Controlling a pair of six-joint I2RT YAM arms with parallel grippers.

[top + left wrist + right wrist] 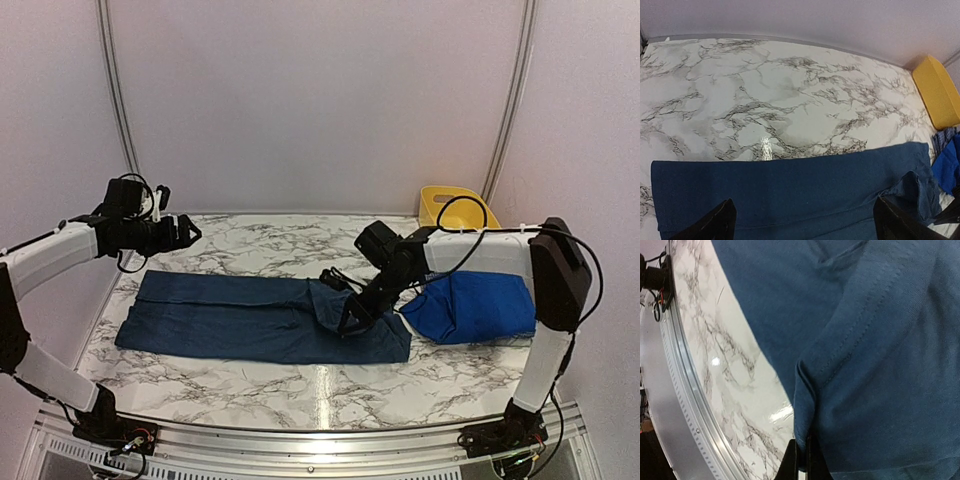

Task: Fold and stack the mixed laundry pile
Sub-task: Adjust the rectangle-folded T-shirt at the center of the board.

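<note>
1. The right pincer is clamped tight on a raised fold of the large dark denim-blue cloth garment, which lies spread across the marble-patterned bench.
2. The left pincer gapes wide, holding nothing, above that garment's left part.
3. A bright royal-blue cloth garment lies bunched just to its right.
4. The yellow plastic tub stands at the far right corner; its contents cannot be made out.

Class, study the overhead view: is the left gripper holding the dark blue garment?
No, the left gripper hangs in the air with its jaws open, clear of the dark blue garment, which lies spread out.
</note>
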